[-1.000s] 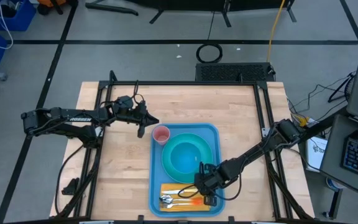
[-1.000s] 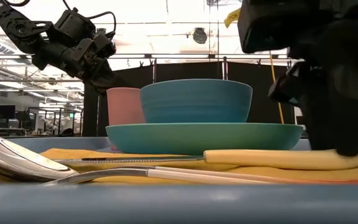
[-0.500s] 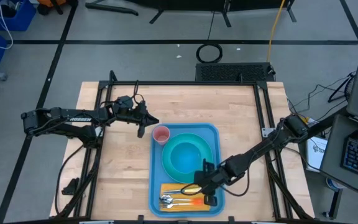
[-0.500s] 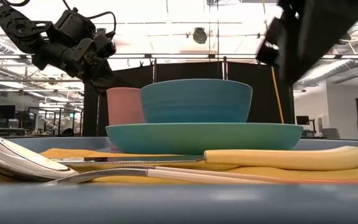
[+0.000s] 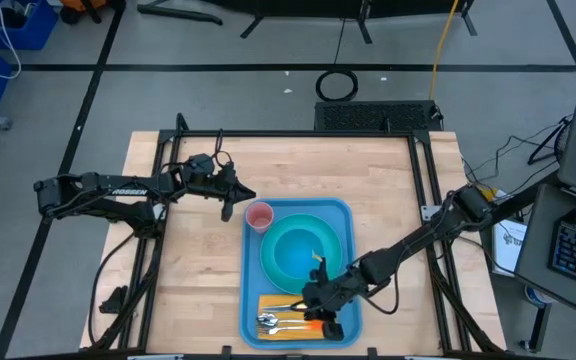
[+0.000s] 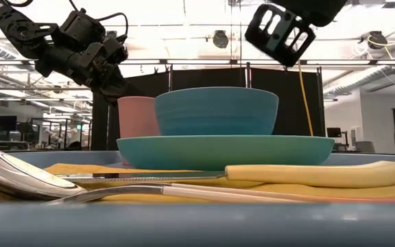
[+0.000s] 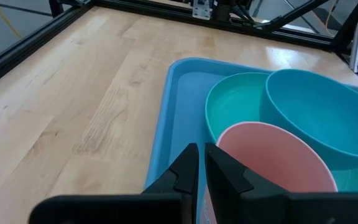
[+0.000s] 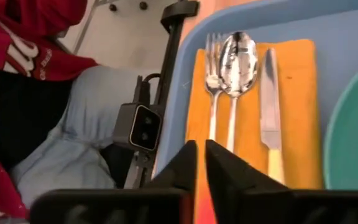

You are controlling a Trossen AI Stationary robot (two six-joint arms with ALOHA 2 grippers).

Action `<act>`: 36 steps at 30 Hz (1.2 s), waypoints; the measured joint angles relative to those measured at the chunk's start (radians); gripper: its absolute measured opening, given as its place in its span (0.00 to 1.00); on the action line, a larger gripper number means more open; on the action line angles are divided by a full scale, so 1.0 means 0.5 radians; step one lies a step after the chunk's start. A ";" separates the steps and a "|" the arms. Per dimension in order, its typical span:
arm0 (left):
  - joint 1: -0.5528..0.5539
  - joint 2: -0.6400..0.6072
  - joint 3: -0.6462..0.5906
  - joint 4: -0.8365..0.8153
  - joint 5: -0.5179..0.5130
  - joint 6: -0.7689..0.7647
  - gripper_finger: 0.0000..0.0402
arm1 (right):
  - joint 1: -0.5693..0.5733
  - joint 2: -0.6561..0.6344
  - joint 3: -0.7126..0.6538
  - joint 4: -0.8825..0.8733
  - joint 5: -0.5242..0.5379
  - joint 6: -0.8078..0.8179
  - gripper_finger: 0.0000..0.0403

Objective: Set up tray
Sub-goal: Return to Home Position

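Note:
The blue tray (image 5: 251,262) lies on the wooden table. It holds a turquoise plate (image 6: 225,151) with a blue bowl (image 6: 217,110) on it, and a pink cup (image 5: 259,216) at the tray's far left corner. A yellow-orange napkin (image 8: 297,124) at its near end carries a fork (image 8: 215,62), a spoon (image 8: 237,56) and a yellow-handled knife (image 8: 270,93). My right gripper (image 5: 318,300) hovers shut above the napkin, touching nothing. My left gripper (image 7: 201,168) waits shut in the air just left of the cup.
Bare wood lies to the left of the tray and beyond its far edge (image 7: 73,93). A black frame (image 5: 288,133) runs along the table's edges. A person in a red top and light trousers (image 8: 55,124) stands just past the near edge.
My right gripper has risen from the knife handle's end at the napkin's right side and drifted toward the table's left, now hanging high over the napkin. The knife stays flat on the napkin.

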 joint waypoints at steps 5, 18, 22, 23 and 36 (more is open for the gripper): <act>-0.001 0.000 0.001 -0.005 -0.002 0.005 0.08 | -0.004 0.044 -0.001 0.062 -0.023 -0.082 0.02; 0.002 0.000 0.002 0.115 -0.152 -0.080 0.08 | 0.063 -0.237 -0.002 -0.027 0.349 -0.545 0.00; 0.000 -0.040 0.002 0.216 0.014 -0.155 0.08 | 0.120 -0.468 -0.102 -0.031 0.626 -0.635 0.00; 0.000 -0.066 0.002 0.217 0.071 -0.160 0.08 | 0.135 -0.537 -0.153 -0.029 0.676 -0.645 0.00; -0.223 -0.665 0.002 0.022 -0.032 -0.319 0.08 | 0.116 -1.647 -1.008 0.400 0.758 -0.716 0.00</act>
